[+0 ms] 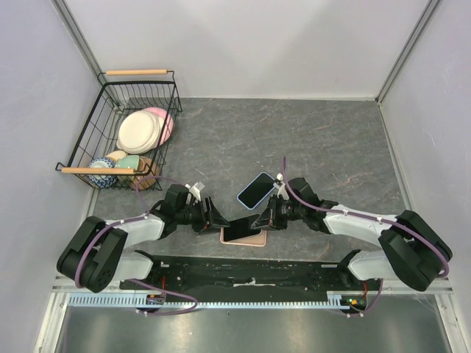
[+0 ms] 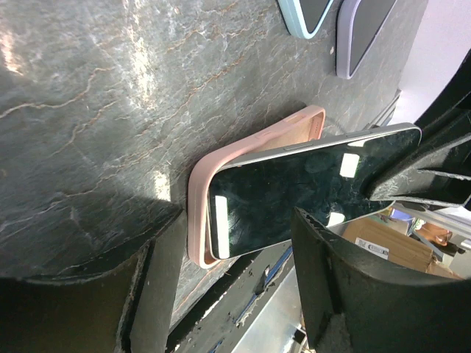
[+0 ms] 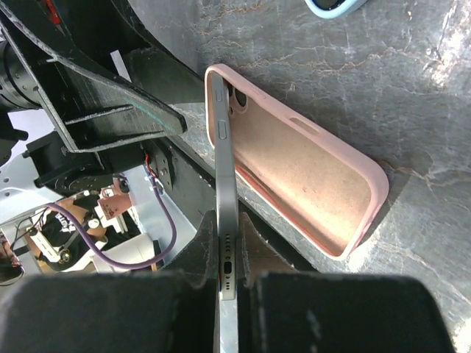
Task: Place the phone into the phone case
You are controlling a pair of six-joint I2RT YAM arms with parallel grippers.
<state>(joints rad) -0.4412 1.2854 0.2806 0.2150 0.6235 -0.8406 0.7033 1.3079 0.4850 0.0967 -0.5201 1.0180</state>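
Top external view: two black arms reach inward over a grey stone-look table [image 1: 316,140].
Phone case [image 1: 254,240]: pink, open side up on the table, near the front edge and between the grippers.
Phone [image 1: 241,232]: dark screen, tilted, partly resting in the case with the rest raised above it.
Right gripper [image 1: 263,219]: fingers pinched together on the phone's charging-port end.
Left gripper [image 1: 213,217]: fingers spread apart at the phone's other end.
Second phone [image 1: 256,190]: pale blue case, flat, just beyond the right gripper.
Basket [image 1: 88,140]: black wire, far left, holding plates [image 1: 140,131].
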